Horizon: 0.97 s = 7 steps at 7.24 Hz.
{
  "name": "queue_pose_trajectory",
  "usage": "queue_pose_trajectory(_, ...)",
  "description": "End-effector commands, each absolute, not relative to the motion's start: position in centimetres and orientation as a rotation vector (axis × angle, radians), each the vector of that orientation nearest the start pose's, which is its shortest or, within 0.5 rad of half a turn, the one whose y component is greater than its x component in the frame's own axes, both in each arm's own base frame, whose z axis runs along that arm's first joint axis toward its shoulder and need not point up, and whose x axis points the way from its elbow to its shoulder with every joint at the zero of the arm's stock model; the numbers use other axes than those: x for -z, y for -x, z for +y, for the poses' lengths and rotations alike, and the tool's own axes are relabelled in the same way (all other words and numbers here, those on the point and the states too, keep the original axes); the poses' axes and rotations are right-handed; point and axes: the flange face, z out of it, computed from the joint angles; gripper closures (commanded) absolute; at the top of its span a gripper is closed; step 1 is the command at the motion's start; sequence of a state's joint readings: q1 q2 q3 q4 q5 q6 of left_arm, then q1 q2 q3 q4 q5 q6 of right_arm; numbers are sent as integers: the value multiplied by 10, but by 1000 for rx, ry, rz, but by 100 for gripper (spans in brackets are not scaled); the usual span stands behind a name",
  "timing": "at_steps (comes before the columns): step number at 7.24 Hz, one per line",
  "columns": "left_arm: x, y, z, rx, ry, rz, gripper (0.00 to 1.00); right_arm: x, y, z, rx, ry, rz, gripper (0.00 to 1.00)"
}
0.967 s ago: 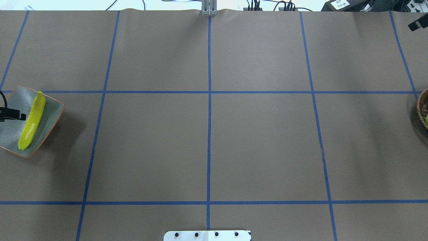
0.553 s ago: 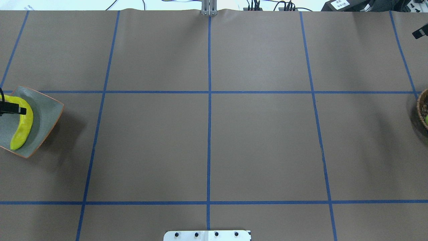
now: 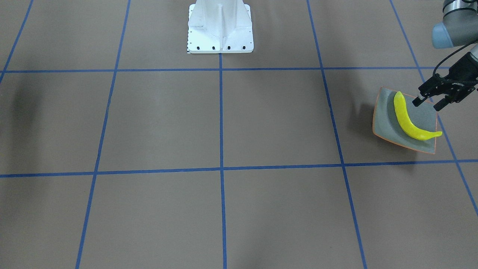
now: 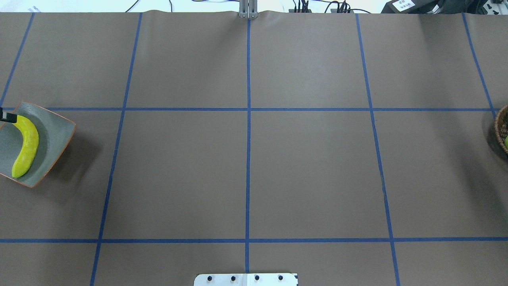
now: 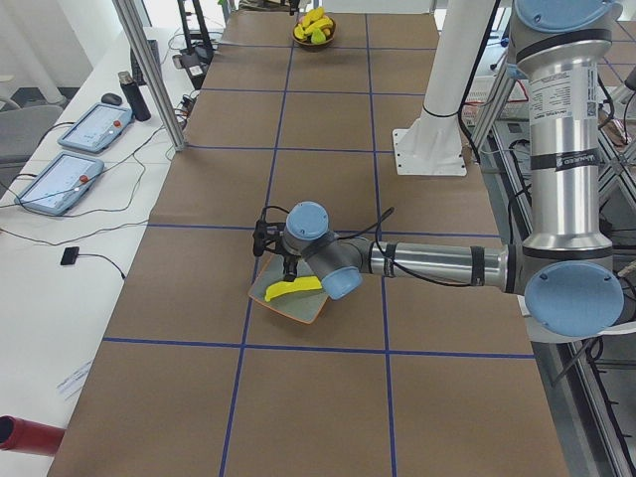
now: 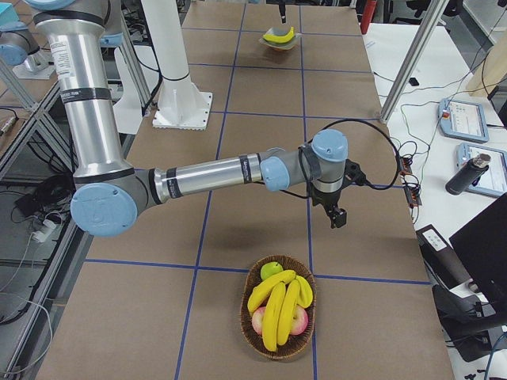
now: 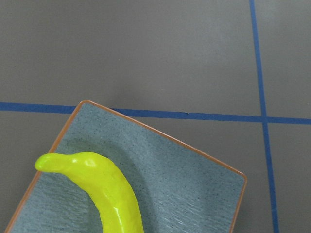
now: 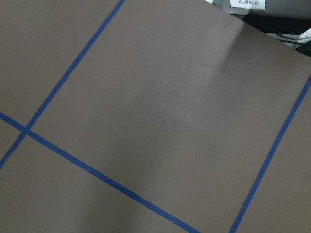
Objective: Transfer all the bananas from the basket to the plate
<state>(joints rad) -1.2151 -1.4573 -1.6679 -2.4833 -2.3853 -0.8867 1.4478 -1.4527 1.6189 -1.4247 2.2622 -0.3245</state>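
Observation:
One yellow banana point(image 3: 409, 118) lies free on the square grey-green plate point(image 3: 382, 119) with an orange rim. It also shows in the overhead view point(image 4: 25, 145) and the left wrist view point(image 7: 109, 191). My left gripper point(image 3: 426, 104) is open and empty, well above the plate's outer edge beside the banana. Four more bananas point(image 6: 277, 305) lie in the wicker basket point(image 6: 246, 331) at the table's other end. My right gripper point(image 6: 339, 217) hangs over bare table short of the basket; I cannot tell if it is open or shut.
The basket also holds red apples point(image 6: 299, 321) and a green fruit point(image 6: 271, 271). Only the basket's edge point(image 4: 501, 129) shows in the overhead view. The white robot base point(image 3: 219, 26) stands at the table's middle edge. Blue tape lines grid the brown table.
The banana rolled on the plate from lying straight to lying curved nearer the plate's left side. My left gripper rose off it. My right gripper left the overhead view's top right.

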Motion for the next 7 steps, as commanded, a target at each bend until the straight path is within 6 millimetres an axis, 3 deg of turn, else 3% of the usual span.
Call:
queue_pose_trajectory(1, -548, -103, -456, 103, -256, 1112, 0, -617, -46, -516, 682, -396, -610, 0)
queue_pose_trajectory(4, -547, -103, -456, 102, -259, 1112, 0, -680, -93, -463, 824, -402, -583, 0)
queue_pose_trajectory(5, -547, -102, -456, 103, -261, 1112, 0, -697, -94, -449, 845, -415, -571, 0)
queue_pose_trajectory(7, -546, -102, -455, 100, -265, 1114, 0, -751, -97, -430, 858, -444, -500, 1)
